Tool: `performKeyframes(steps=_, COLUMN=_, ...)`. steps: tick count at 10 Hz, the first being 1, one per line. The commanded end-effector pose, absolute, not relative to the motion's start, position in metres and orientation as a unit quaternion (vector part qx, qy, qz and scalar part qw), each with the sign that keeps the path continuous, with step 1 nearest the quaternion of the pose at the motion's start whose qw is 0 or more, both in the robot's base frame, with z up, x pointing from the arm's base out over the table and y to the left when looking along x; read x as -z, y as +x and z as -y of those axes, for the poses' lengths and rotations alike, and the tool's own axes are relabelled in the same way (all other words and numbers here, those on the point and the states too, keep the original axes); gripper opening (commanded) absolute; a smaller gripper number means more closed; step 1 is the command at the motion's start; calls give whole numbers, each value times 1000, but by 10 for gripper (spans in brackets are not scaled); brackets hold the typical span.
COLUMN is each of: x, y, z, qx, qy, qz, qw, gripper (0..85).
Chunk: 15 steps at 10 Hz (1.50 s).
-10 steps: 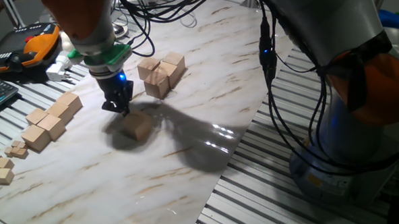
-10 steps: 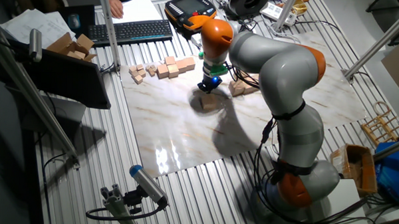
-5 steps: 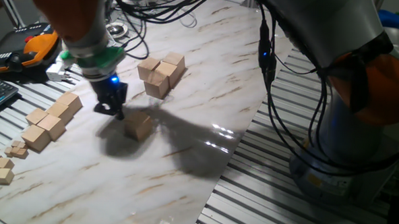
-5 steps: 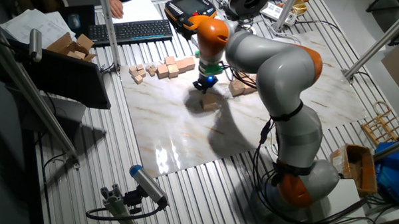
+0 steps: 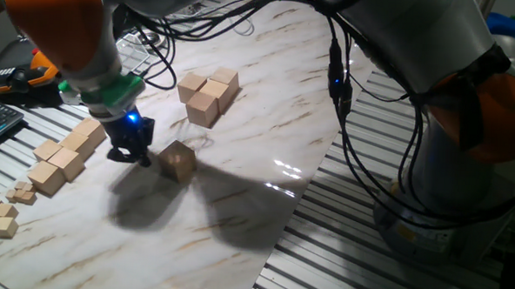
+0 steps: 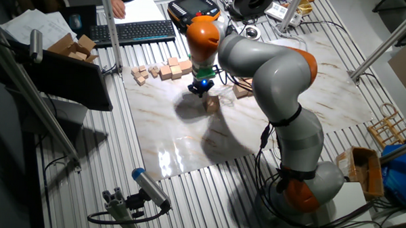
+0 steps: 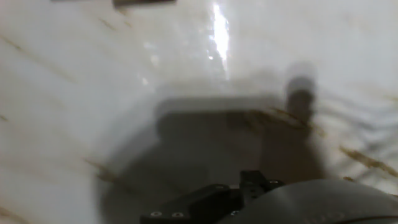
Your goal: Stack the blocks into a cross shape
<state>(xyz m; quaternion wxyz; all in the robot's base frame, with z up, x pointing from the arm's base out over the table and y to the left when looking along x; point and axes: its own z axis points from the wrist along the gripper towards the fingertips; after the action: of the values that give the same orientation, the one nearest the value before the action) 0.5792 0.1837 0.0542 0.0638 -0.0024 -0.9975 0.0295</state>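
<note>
**Hand low beside a single block**

Hand (image 5: 128, 149) of mine hangs low over the marbled tabletop (image 5: 267, 119), dark fingers pointing down, just beside one lone block (image 5: 177, 161). Whether anything touches that block I cannot tell, and the fingers are too small and dark in both fixed views for me to say whether they are spread or pressed together. From the other side my hand (image 6: 200, 87) shows with a blue light glowing on it, and the same block (image 6: 211, 104) sits close by on the tabletop (image 6: 188, 137).

Farther along the tabletop lies a cluster of blocks (image 5: 207, 93), packed against one another, well apart from the lone one; the exact count in it is hard to read. In the other fixed view that cluster (image 6: 244, 89) is partly hidden behind my arm.

Near the tabletop's edge sits a row of joined cubes (image 5: 65, 153), with small cubelets (image 5: 0, 212) scattered past it.

Looking along my fingers, everything is blurred: pale marbled tabletop (image 7: 93, 74) and my own dark shadow.
</note>
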Motion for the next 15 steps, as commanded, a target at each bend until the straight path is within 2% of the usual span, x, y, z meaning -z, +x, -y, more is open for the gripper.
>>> performKeyframes(steps=1, x=-51, y=576, z=-176, qx=-27, qy=5, qz=997, qw=67, gripper=0)
performKeyframes(steps=2, x=-50, y=577, z=-165, qx=-16, qy=16, qz=996, qw=81, gripper=0)
performKeyframes(steps=3, x=-50, y=578, z=-154, qx=-16, qy=28, qz=996, qw=84, gripper=0)
performKeyframes(steps=8, x=-52, y=575, z=-133, qx=-19, qy=43, qz=995, qw=83, gripper=0)
performKeyframes(steps=15, x=-51, y=576, z=-135, qx=-3, qy=33, qz=996, qw=83, gripper=0)
